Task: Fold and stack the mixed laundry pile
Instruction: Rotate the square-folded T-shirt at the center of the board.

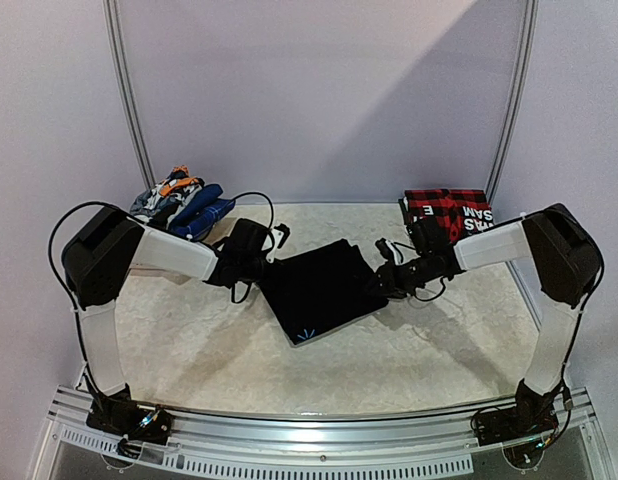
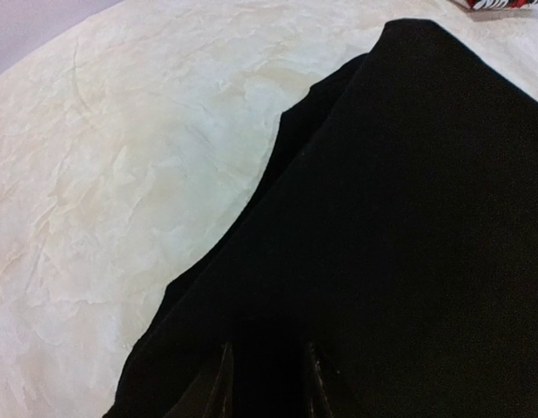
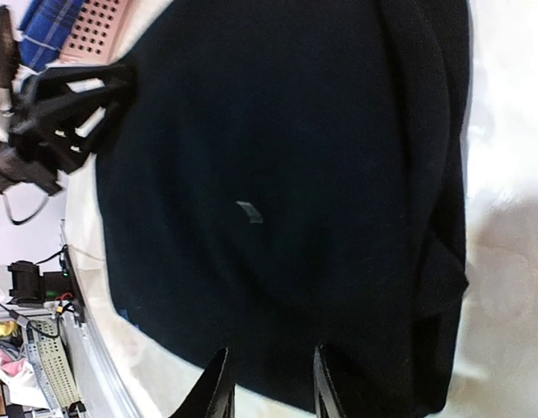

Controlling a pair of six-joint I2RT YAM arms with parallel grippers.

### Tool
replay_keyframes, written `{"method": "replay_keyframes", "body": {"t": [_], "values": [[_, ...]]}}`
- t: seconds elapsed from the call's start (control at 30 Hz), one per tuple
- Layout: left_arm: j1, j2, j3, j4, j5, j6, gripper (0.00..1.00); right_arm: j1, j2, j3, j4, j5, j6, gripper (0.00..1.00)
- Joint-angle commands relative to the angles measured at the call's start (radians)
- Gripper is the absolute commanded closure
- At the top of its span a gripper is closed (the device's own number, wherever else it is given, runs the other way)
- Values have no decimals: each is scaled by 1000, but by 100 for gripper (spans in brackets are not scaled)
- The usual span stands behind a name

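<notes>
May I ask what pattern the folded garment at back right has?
Garment: red-and-black plaid, clearest in top external.

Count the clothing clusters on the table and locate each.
3: black garment at centre; red plaid stack far right; mixed heap far left, possibly hiding more pieces.

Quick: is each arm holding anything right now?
Left gripper: jaws closed on one side of the black garment.
Right gripper: jaws closed on the opposite side of the same garment.
</notes>
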Motion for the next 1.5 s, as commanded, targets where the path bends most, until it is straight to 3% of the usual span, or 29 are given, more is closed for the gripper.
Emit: {"method": "replay_keyframes", "body": {"t": [0.0,0.53,1.03,1.47], "values": [[14,10,-14,20,6,-2,72,-3,-75,6,-20,34,24,69],[14,3,-32,30,13,4,73,-39,65,-26,-7,133,55,70],[18,4,-16,7,-5,29,73,-35,43,-178,15,133,125,72],[27,27,59,-54,-30,64,73,148,-55,-231,-127,142,203,72]]}}
